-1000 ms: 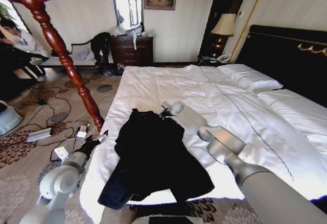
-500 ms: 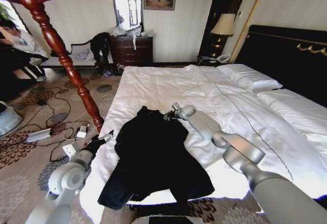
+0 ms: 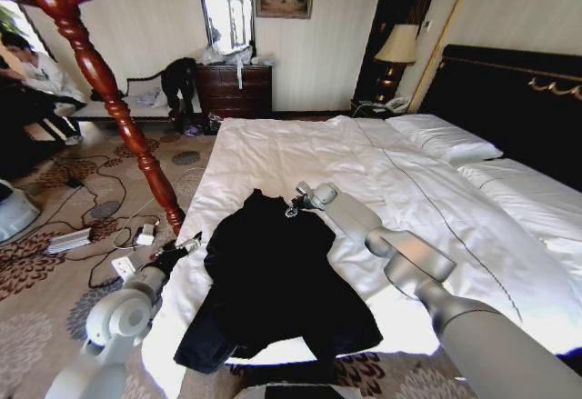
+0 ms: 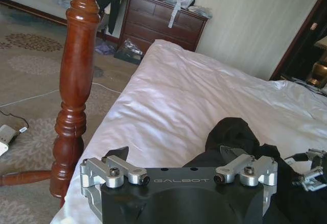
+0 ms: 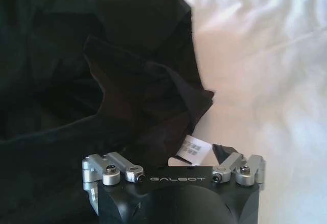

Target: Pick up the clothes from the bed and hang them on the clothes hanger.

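The bed (image 3: 300, 154), white duvet and black headboard, lies under and beyond both grippers. The clothes hanger (image 3: 105, 85), a red-brown turned-wood stand, rises from the carpet just beside the bed's edge, out past the left gripper on its outer side; in the left wrist view its pole (image 4: 76, 89) stands close ahead of that gripper. The clothes (image 3: 273, 276), one black jacket, lie spread on the near part of the bed between the two grippers, the lower end hanging off the bed's near side.

The right gripper (image 3: 293, 206) sits low at the jacket's upper edge, at the collar. In the right wrist view, its fingers are spread apart, with bunched black cloth (image 5: 138, 86) and a small white label (image 5: 190, 148) directly ahead between them; whether a fingertip touches the cloth I cannot tell.

The left gripper (image 3: 185, 245) hovers at the bed's foot edge, just beside the jacket's sleeve side, its fingers spread apart, nothing held. From its wrist camera the right gripper (image 4: 310, 173) shows beyond the jacket's collar (image 4: 232, 134).
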### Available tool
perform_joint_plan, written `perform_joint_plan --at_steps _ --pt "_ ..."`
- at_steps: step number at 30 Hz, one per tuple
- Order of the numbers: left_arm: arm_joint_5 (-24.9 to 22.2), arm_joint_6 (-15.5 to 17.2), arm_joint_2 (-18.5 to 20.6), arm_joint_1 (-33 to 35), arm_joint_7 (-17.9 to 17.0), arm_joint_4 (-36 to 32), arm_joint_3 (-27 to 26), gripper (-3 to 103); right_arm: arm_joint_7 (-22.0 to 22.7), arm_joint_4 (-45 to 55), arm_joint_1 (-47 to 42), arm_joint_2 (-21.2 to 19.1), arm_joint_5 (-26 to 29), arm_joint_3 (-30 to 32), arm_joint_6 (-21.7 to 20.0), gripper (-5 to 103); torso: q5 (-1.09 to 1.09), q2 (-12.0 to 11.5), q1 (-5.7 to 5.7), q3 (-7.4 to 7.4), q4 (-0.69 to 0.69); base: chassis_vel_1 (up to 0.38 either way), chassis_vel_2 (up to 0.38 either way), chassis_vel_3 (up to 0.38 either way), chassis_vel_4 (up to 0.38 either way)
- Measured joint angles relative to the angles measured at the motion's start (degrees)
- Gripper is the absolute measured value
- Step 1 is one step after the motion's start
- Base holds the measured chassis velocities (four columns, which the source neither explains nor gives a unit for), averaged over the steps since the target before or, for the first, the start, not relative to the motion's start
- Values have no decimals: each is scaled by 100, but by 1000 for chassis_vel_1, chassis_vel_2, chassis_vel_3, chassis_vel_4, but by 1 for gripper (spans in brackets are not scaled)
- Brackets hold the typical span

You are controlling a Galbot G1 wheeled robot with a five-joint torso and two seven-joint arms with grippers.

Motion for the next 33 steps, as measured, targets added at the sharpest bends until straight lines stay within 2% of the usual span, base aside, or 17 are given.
perform_joint_plan --at_steps 3,10,13,18,20,23,25,26,27,29,32,33 --pt "-12 -10 -2 8 -2 15 -40 100 -93 174 32 -86 -9 -117 -43 100 1 -1 1 1 -2 0 0 0 0" --pt "2 -14 -47 -31 -7 50 34 100 -40 231 -60 -84 -78 -219 -84 100 1 0 0 1 -1 0 0 0 0" --pt "7 -15 -48 -66 -15 98 58 100 139 4 -129 56 -233 -159 -121 100 2 0 0 1 -2 0 0 0 0" --pt "8 -16 -35 -73 -21 138 62 100 182 -266 -168 213 -501 31 -59 102 2 0 0 1 0 0 0 0 0" --pt "8 -17 -31 -76 -22 149 63 100 182 -292 -170 222 -537 60 -33 99 2 0 0 1 0 0 0 0 0" --pt "8 -20 -27 -93 -23 172 76 100 181 -308 -169 219 -577 98 25 83 2 0 0 0 -1 0 0 0 0" --pt "10 -21 -27 -98 -24 179 84 100 182 -307 -168 215 -582 103 40 83 2 0 0 0 -1 0 0 0 0" --pt "17 -23 -34 -114 -25 190 116 100 188 -297 -165 195 -600 129 95 72 2 0 0 1 -1 0 0 0 0" --pt "28 -24 -41 -119 -26 196 143 100 225 -289 -165 182 -602 148 112 66 1 0 0 1 -1 0 0 0 0" --pt "41 -25 -44 -121 -27 199 165 100 278 -286 -164 172 -602 170 123 66 2 0 0 1 -1 0 0 0 0" --pt "57 -28 -44 -122 -28 199 185 100 479 -282 -163 152 -599 212 130 50 2 0 0 1 -1 0 0 0 0" --pt "58 -29 -42 -119 -29 197 184 100 549 -282 -163 149 -596 221 130 50 2 -1 0 1 -1 0 0 0 0"
